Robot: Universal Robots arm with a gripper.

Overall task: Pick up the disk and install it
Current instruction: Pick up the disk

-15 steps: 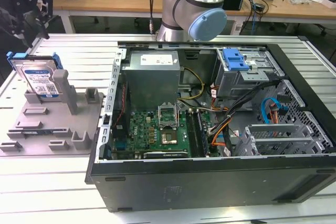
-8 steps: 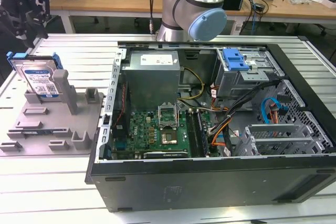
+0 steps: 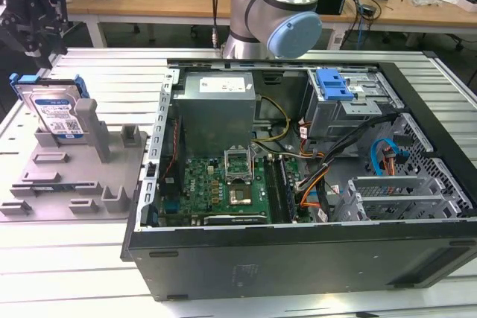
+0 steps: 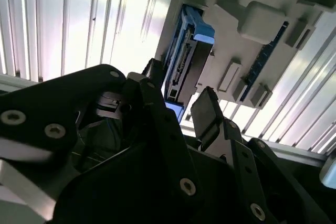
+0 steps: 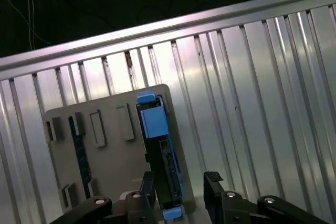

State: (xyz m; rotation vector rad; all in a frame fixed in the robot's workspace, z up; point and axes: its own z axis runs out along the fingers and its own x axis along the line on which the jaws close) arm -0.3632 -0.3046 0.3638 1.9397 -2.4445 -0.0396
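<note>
The disk [image 3: 56, 113] stands on edge in a slot of the grey holder plate [image 3: 74, 176] at the exterior view's left, its silver face with the white-and-blue label showing between blue rails. My black gripper [image 3: 35, 53] hangs just above its upper end, open and holding nothing. In the first wrist view the disk [image 5: 160, 150] lies below the gripper [image 5: 180, 188], nearer one finger than the other. In the second wrist view the disk's connector edge [image 4: 184, 61] shows beyond the gripper [image 4: 178, 106].
An open computer case [image 3: 298, 258] lies at the exterior view's right, with a motherboard [image 3: 223, 184], cables and a drive cage with a blue latch [image 3: 333, 83]. The arm's base [image 3: 276, 5] stands behind it. The table [image 3: 67, 251] is ribbed aluminium; workbenches stand behind.
</note>
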